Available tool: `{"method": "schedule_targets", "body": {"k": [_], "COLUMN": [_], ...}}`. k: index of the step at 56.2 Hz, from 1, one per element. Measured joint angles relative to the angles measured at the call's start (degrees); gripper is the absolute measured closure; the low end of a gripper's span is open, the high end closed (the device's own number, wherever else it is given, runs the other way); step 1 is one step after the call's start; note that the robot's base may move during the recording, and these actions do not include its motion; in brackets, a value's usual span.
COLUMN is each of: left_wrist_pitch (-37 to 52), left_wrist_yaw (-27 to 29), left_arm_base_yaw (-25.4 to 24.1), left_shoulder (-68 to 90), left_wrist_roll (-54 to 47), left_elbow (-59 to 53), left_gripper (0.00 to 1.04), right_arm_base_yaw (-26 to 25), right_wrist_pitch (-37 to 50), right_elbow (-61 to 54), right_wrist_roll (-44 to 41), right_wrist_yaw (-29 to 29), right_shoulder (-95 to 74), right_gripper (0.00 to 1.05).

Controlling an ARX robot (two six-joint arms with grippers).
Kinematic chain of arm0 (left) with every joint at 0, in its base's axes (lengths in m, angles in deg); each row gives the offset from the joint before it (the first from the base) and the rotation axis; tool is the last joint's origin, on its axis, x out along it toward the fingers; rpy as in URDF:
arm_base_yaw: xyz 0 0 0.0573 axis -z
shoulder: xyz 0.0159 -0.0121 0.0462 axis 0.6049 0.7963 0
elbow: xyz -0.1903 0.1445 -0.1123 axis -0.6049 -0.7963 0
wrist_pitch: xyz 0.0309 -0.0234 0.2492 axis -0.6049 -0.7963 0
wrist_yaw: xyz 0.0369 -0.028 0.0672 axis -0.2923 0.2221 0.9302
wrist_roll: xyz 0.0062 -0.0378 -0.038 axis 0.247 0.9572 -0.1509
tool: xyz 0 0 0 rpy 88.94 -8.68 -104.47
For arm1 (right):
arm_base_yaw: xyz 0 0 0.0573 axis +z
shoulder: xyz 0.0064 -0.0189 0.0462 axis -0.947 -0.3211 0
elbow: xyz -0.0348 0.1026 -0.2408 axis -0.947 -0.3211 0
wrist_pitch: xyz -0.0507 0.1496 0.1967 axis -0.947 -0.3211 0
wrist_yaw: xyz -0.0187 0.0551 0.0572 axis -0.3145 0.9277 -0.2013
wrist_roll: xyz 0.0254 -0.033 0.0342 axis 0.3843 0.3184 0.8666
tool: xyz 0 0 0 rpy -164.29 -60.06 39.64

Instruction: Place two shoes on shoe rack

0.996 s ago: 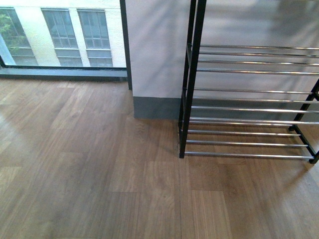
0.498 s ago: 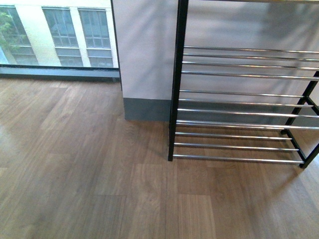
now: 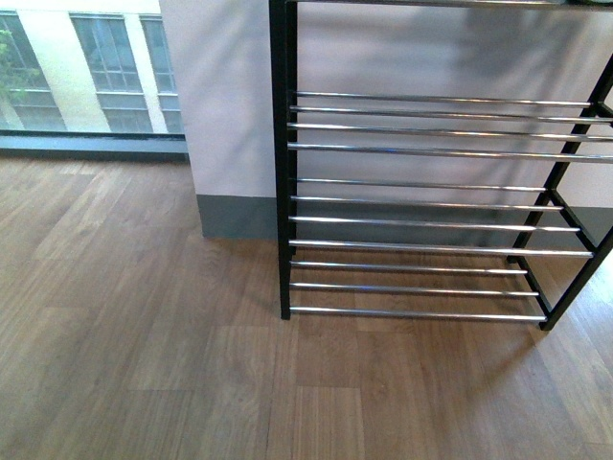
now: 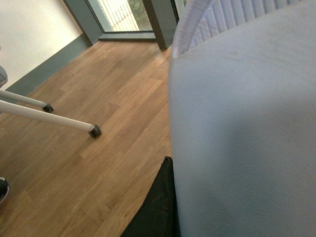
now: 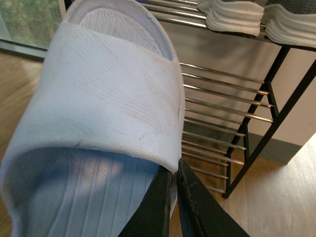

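The shoe rack (image 3: pixel 421 151), black-framed with chrome bars, stands against the wall at the right of the front view; no arm shows there. A pale blue slide (image 4: pixel 247 128) fills the left wrist view, with my left gripper (image 4: pixel 170 197) shut on its edge; only one black finger (image 4: pixel 158 207) shows. In the right wrist view my right gripper (image 5: pixel 174 173) is shut on the strap edge of another pale blue slide (image 5: pixel 98 108), held in front of the shoe rack (image 5: pixel 232 108). White soles of shoes (image 5: pixel 232 15) rest on the rack's top tier.
Wood floor (image 3: pixel 144 335) spreads in front of the rack. A grey wall section (image 3: pixel 230 115) and a window (image 3: pixel 77 67) lie to the rack's left. White caster legs (image 4: pixel 54 116) of a chair or stand sit on the floor in the left wrist view.
In the front view the rack has slid leftward and now shows more of its width and right end; the window has moved towards the left edge.
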Motion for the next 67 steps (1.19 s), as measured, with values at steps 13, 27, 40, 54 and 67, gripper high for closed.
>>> {"method": "schedule_targets", "body": {"k": [13,27,40,54,67], "left_wrist_pitch": [0.0,0.0,0.0,0.0,0.0], "left_wrist_yaw": [0.0,-0.2,-0.1,-0.1,-0.1], "left_arm_base_yaw": [0.0,0.0,0.0,0.0,0.0], "left_shoulder": [0.0,0.1,0.0,0.0,0.0], "left_wrist_roll": [0.0,0.0,0.0,0.0,0.0], "left_elbow": [0.0,0.0,0.0,0.0,0.0], "left_gripper": [1.03,1.03,1.03,1.03,1.03], "right_arm_base_yaw": [0.0,0.0,0.0,0.0,0.0], "right_wrist_pitch": [0.0,0.0,0.0,0.0,0.0], "right_elbow": [0.0,-0.1,-0.1,-0.1,-0.1], "right_wrist_roll": [0.1,0.1,0.1,0.1,0.1], "right_wrist_yaw": [0.1,0.0,0.1,0.1,0.1], "right_shoulder": [0.0,-0.1,0.0,0.0,0.0], "right_gripper": [1.03,1.03,1.03,1.03,1.03]}}
